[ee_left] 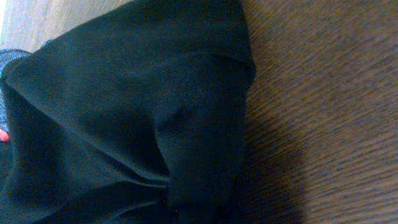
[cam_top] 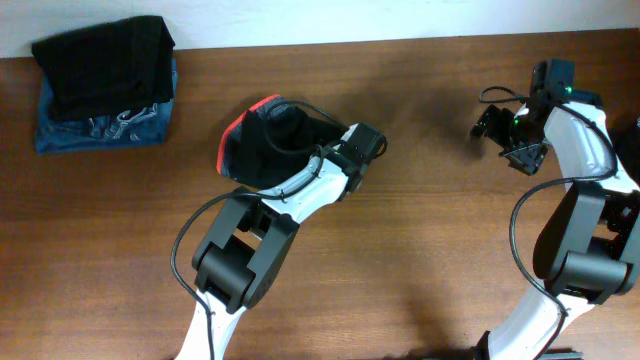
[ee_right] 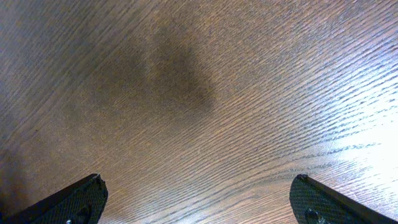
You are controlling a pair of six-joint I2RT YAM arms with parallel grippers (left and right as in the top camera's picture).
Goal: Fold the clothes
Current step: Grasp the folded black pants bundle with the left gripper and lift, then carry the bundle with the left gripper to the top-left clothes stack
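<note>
Clothes for folding lie in two places on the tabletop point(cam_top: 430, 250): a loose black garment point(cam_top: 268, 140) with a red-orange edge point(cam_top: 240, 125), bunched near the middle, and, well apart at the far left corner, a stack of a folded black piece point(cam_top: 105, 65) resting on a blue patterned piece point(cam_top: 120, 128). The left gripper point(cam_top: 322, 152) sits on the right side of the bunched garment with its jaws closed. Its wrist view is filled with black cloth whose creases run together toward the bottom of the frame, which suggests a pinch on a fold, though the fingers themselves are out of sight. The right gripper point(ee_right: 199, 205) hovers over bare wood at the right, jaws spread wide and empty. The fabric looks thin, limp and light; it would likely drape and trail when lifted, slide easily over the smooth wood, and hold no shape of its own. A hold at the banded edge or a corner, rather than mid-panel, would probably spread it flat more readily, and a second hold on the opposite corner would help keep it taut.
</note>
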